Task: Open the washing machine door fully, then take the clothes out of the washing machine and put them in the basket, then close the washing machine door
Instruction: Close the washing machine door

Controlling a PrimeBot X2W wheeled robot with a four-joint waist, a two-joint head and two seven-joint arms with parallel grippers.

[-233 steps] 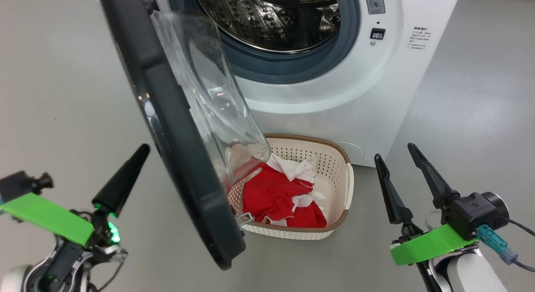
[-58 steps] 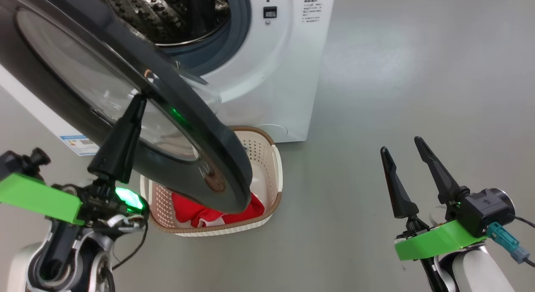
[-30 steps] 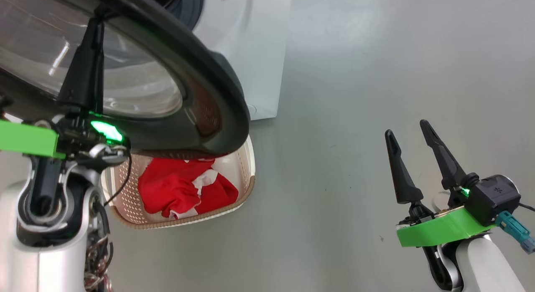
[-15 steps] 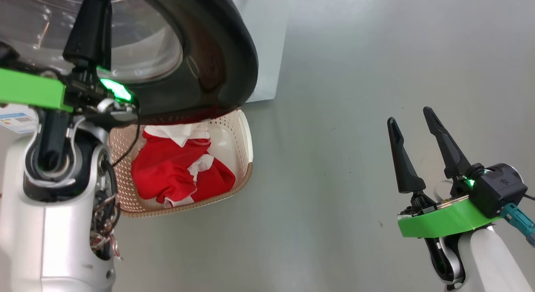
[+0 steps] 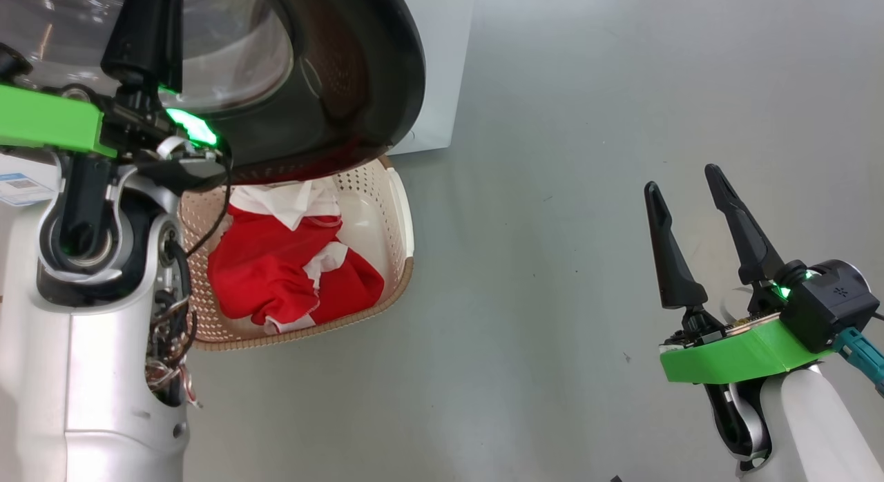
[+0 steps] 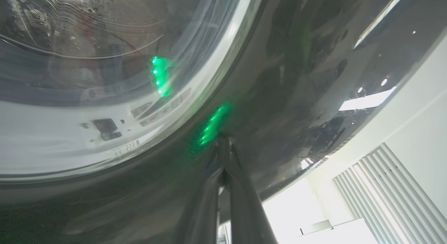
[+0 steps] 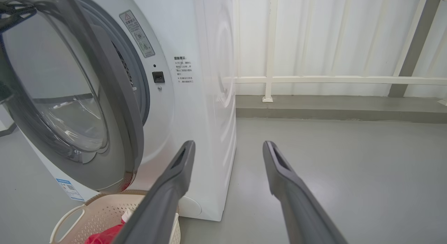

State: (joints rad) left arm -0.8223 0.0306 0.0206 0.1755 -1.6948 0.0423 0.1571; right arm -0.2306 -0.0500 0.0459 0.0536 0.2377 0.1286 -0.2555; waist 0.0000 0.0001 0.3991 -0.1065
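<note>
The washing machine door [image 5: 366,74], black-rimmed with a bulging glass window, hangs partly closed over the basket [image 5: 397,275]. My left gripper [image 5: 145,19] is shut with nothing in it. Its tips [image 6: 223,144] press on the door's glossy outer rim [image 6: 286,72]. Red clothes [image 5: 276,275] with white trim lie in the cream basket on the floor. My right gripper [image 5: 680,178] stands open and empty over bare floor, far right of the basket. From the right wrist, that gripper [image 7: 227,144] points at the washing machine [image 7: 195,97], its door [image 7: 117,111] ajar, the basket [image 7: 101,216] below.
The white machine's corner [image 5: 435,68] shows behind the door. A blue label [image 7: 68,188] sits low on its front. White railing and wall panels [image 7: 314,79] stand behind the machine. Grey floor stretches to the right.
The door has swung further toward the machine with my shut left gripper against its rim. The head view has shifted too. My right gripper stays open and much where it was.
</note>
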